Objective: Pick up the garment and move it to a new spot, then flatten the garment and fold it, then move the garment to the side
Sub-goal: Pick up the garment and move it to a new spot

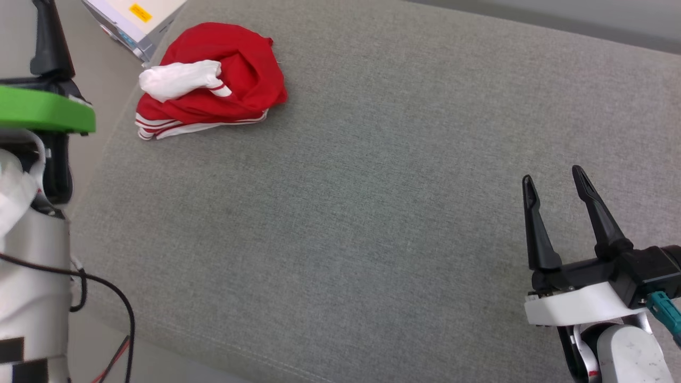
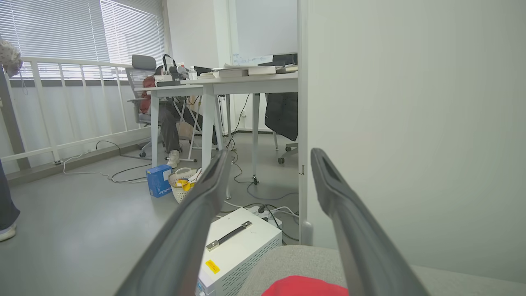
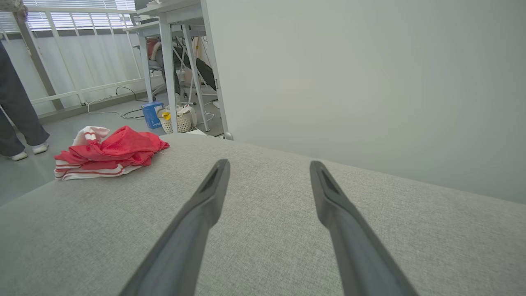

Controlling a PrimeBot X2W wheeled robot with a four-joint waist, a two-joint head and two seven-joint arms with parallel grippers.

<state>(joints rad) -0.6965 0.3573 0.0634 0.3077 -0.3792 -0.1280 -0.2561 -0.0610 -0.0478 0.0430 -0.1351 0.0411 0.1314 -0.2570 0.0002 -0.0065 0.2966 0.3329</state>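
The garment (image 1: 213,80) is a crumpled red heap with a white sleeve on top and striped trim at its near side. It lies at the far left corner of the grey cushion (image 1: 372,213). My right gripper (image 1: 553,178) hovers open and empty over the cushion's near right part, far from the garment (image 3: 107,154). In the left wrist view my left gripper (image 2: 267,154) is open and empty, well above the garment's red edge (image 2: 306,286). The left arm's green collar (image 1: 42,109) sits at the left edge of the head view.
A white box (image 2: 238,246) with a handle and a yellow sticker stands on the floor beyond the cushion's left end. A pale wall (image 3: 370,82) runs behind the cushion. A person's legs (image 3: 16,115) stand on the floor at left, with desks, a chair and a basket (image 2: 183,189) farther off.
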